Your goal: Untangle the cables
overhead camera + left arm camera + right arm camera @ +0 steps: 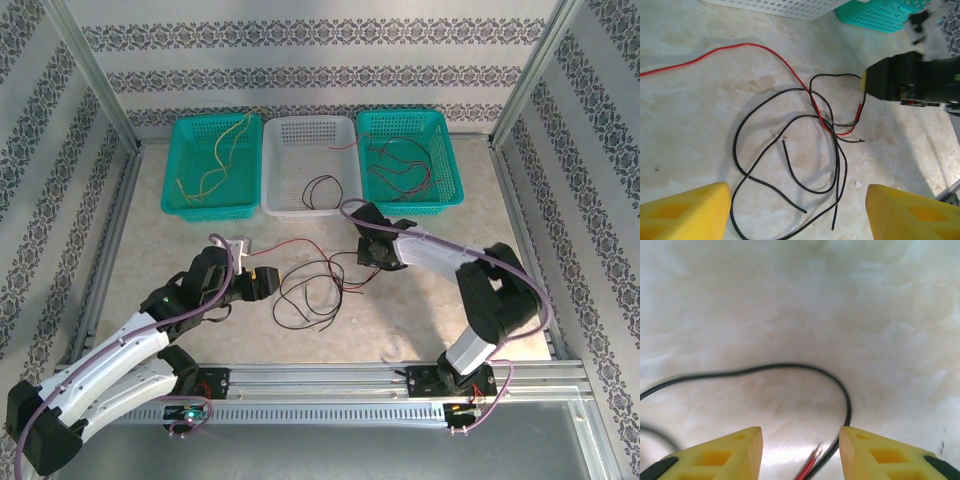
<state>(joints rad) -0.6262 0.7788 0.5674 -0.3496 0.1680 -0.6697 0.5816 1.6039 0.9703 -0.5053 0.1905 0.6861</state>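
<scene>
In the top view, a teal plastic-mesh basket (215, 212) stands at the far left of the pale, marbled surface (400, 310). It holds thin, curly yellow and tan wires (225, 160). Nearer the bases, the left arm reaches in from the lower left. The left tool (268, 283) is held well above the surface, just beside the left edge of the tangle.

In the left wrist view, the left tool (800, 210) shows its blocky yellow fingers (685, 212) spread wide with nothing between them.

The loose cables (310, 290) lie on the surface between the two tools. They are glossy black cables (837, 160) looped over one another in loose ovals. One red cable (755, 45) arcs in from the left and crosses through them.

Behind the tangle, a white lattice basket (305, 125) holds a small black loop of wire (322, 190). To its right, a second teal basket (410, 208) holds red and dark strands (400, 170).

The right tool (363, 258) points down at the right edge of the tangle. In the right wrist view, the right tool (800, 450) has its yellow wedge fingers (890, 455) apart. A black cable curves into the gap between them beside a red one. Neither finger presses on either cable.
</scene>
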